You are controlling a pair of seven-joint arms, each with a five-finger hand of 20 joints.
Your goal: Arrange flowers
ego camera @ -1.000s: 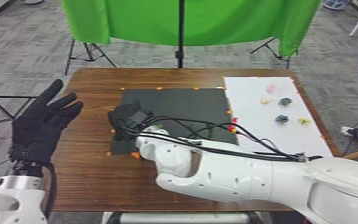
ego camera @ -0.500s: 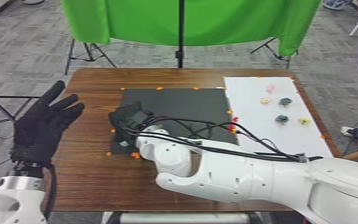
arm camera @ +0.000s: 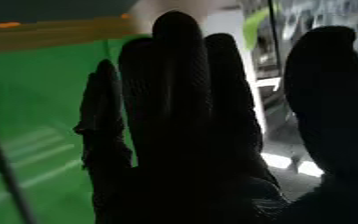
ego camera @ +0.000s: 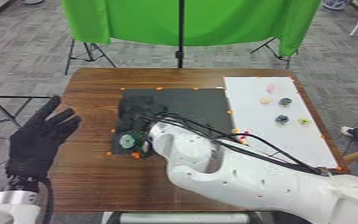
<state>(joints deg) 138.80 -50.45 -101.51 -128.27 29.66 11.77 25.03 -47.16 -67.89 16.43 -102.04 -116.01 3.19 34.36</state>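
Note:
On the black mat [ego camera: 204,105], near its lower left corner, sits a round teal-green flower-like piece [ego camera: 127,140]. My right hand [ego camera: 143,109] is dark and blurred over the mat's left part, just beyond that piece. Straight, empty fingers show on the right hand [arm camera: 180,115] in the right wrist view. The left hand [ego camera: 40,141] is held open at the table's left edge. On the white sheet [ego camera: 291,145] lie small flowers: pink [ego camera: 270,88], cream [ego camera: 265,101], yellow-green [ego camera: 304,121] and two blue-grey ones [ego camera: 286,101] [ego camera: 282,119]. Something red and white [ego camera: 240,134] shows beside the right arm.
The right forearm and its black cables cross the mat's lower right and the sheet's near part. Orange marks line the mat on the brown table [ego camera: 95,185]. A green cloth [ego camera: 193,30] hangs on a stand behind the table.
My right hand has moved off the teal-green piece, which now shows, and the right forearm has shifted and turned. The left hand has dropped slightly.

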